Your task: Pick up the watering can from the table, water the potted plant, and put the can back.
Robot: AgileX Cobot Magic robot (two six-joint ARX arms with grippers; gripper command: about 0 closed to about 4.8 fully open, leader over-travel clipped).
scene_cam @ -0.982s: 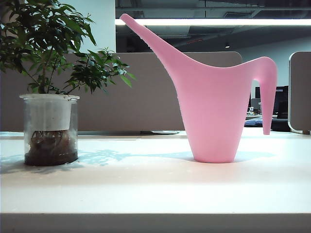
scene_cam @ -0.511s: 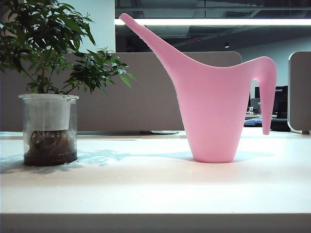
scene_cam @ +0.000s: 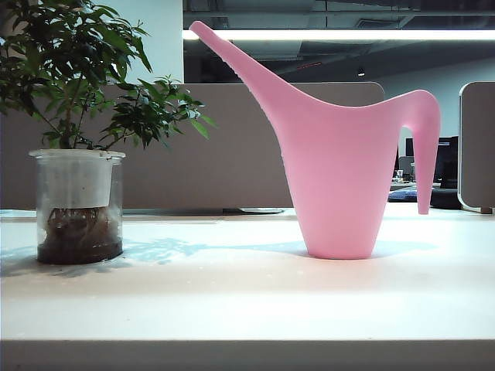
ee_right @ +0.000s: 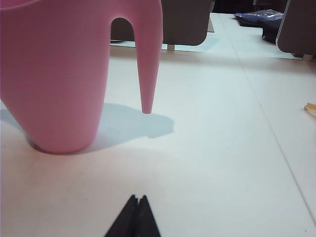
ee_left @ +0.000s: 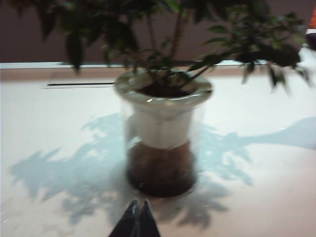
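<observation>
The pink watering can (scene_cam: 340,178) stands upright on the off-white table (scene_cam: 232,301), spout up toward the potted plant (scene_cam: 77,197), a leafy shrub in a clear glass jar at the left. No arm shows in the exterior view. In the left wrist view the potted plant (ee_left: 163,143) stands just beyond my left gripper (ee_left: 138,202), which is shut and holds nothing. In the right wrist view the watering can (ee_right: 59,79) with its curved handle (ee_right: 145,59) stands apart from my right gripper (ee_right: 138,197), also shut and empty.
Grey partition panels (scene_cam: 232,147) run behind the table's far edge. A rounded grey panel (scene_cam: 478,147) stands at the far right. A small pale scrap (ee_right: 310,108) lies near the table's side in the right wrist view.
The watering can and the plant stand where they were. No arm enters the exterior view in any frame.
</observation>
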